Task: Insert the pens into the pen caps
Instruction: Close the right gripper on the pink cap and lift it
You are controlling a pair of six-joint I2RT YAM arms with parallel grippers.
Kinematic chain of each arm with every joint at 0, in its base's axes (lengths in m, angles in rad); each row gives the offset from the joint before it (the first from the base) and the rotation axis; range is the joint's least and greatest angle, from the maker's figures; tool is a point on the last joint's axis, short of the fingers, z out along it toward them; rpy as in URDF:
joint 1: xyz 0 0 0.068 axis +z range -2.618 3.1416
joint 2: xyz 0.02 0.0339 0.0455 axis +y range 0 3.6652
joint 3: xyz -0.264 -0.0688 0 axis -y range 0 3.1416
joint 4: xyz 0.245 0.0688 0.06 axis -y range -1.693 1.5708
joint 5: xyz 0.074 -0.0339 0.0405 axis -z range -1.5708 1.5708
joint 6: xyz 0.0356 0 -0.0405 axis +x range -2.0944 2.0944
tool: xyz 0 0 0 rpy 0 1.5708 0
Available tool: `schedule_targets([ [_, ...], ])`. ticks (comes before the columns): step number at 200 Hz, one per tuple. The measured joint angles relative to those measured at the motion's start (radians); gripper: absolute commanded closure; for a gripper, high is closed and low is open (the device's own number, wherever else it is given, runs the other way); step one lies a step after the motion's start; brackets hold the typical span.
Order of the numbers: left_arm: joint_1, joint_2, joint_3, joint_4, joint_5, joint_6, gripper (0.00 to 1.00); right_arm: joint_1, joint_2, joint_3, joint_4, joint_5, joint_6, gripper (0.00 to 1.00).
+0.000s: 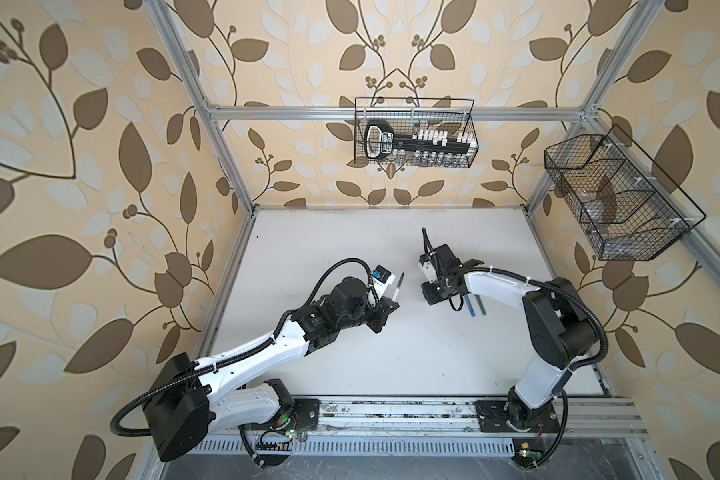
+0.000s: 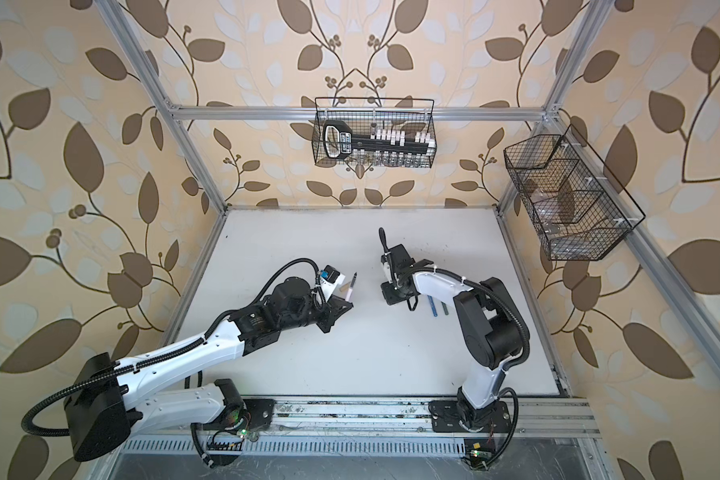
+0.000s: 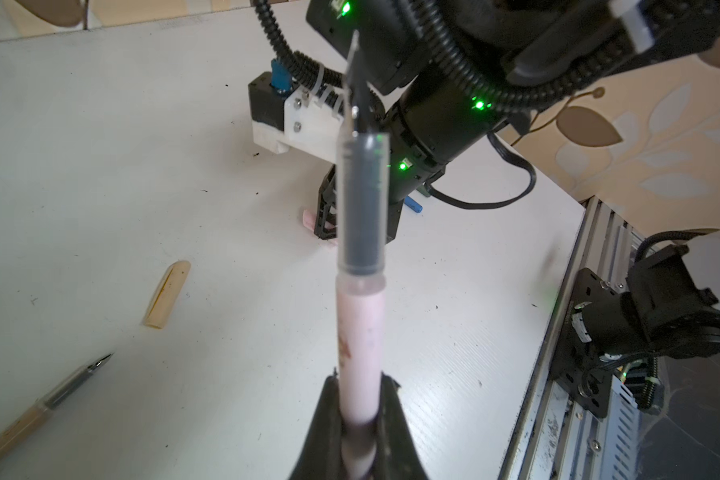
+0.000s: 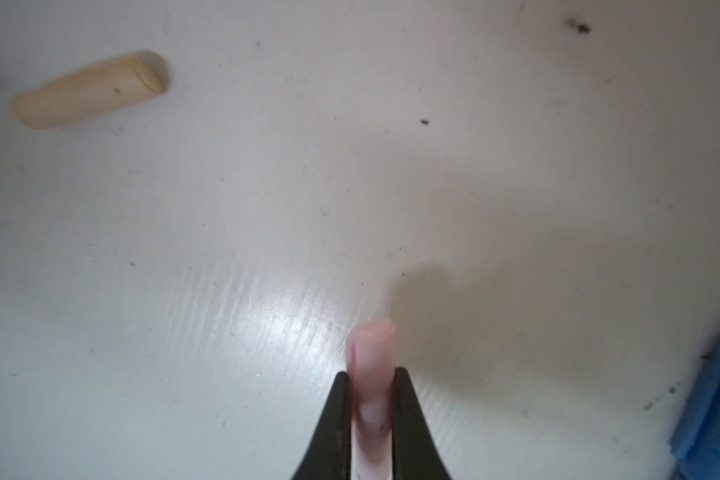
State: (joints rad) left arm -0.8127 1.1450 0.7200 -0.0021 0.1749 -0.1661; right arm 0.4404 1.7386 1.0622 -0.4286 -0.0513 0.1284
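My left gripper (image 3: 360, 380) is shut on the whitish-pink pen (image 3: 360, 332), held above the table with its dark tip away from the jaws; both top views show this pen (image 1: 399, 287) (image 2: 352, 291). My right gripper (image 4: 373, 376) points down at the table, shut on the pink pen cap (image 4: 373, 353), which the left wrist view shows low between the fingers (image 3: 308, 218). A tan cap (image 3: 167, 295) (image 4: 88, 95) and a tan pen (image 3: 46, 403) lie loose on the table. By the right arm lie a blue pen (image 1: 470, 305) and a dark green pen (image 1: 481, 305).
A wire basket (image 1: 414, 133) with tools hangs on the back wall, another wire basket (image 1: 616, 199) on the right wall. Aluminium frame posts edge the white table (image 1: 391, 365). A metal rail (image 1: 391, 411) carries both arm bases at the front.
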Motion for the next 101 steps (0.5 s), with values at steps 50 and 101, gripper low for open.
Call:
schedule_targets([
  [50,0.0,0.045,0.0,0.015,0.003,0.0,1.0,-0.071,-0.151,-0.133,0.172,-0.116,0.063,0.88],
  [101,0.0,0.097,0.006,0.029,0.027,0.0,1.0,-0.116,-0.231,-0.232,0.279,-0.212,0.127,0.87],
])
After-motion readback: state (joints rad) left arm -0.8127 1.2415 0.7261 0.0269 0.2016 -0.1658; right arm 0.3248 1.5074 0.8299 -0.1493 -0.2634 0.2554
